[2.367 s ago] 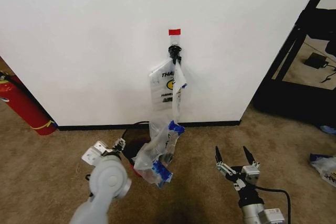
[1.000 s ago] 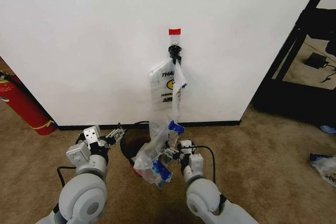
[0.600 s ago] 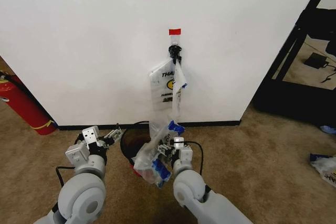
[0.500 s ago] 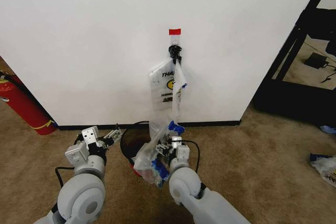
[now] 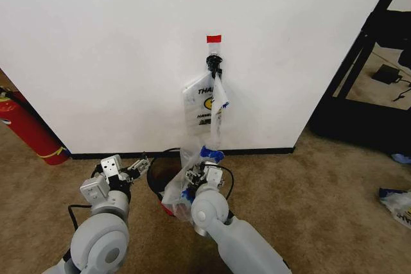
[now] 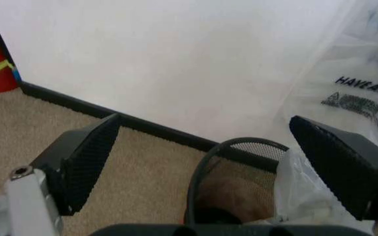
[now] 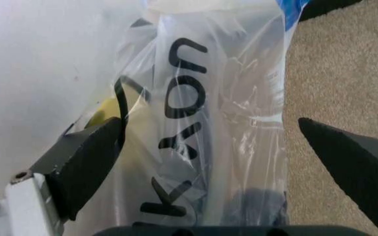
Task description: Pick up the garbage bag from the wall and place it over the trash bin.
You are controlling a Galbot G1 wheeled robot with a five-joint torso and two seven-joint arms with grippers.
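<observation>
The garbage bag (image 5: 205,102) hangs flat on the white wall (image 5: 115,56) from a black hook (image 5: 214,65) under a red tape strip (image 5: 213,38). A twisted strip runs down from the hook to crumpled plastic with blue handles (image 5: 210,153), which lies on the rim of the black trash bin (image 5: 157,170). My right gripper (image 5: 199,173) is open and pushed against that plastic; the printed bag (image 7: 196,123) lies between its fingers (image 7: 84,160). My left gripper (image 5: 139,164) is open, just left of the bin's rim (image 6: 241,145).
A red fire extinguisher (image 5: 26,126) leans at the wall on the far left. A black frame (image 5: 366,62) stands at the right. Another plastic bag (image 5: 398,202) lies on the carpet at the right edge. A black baseboard (image 5: 115,155) runs along the wall.
My right arm has swung in from the right and reached the plastic on the bin, pushing it leftward and lifting its blue handle. My left arm has risen and turned its gripper.
</observation>
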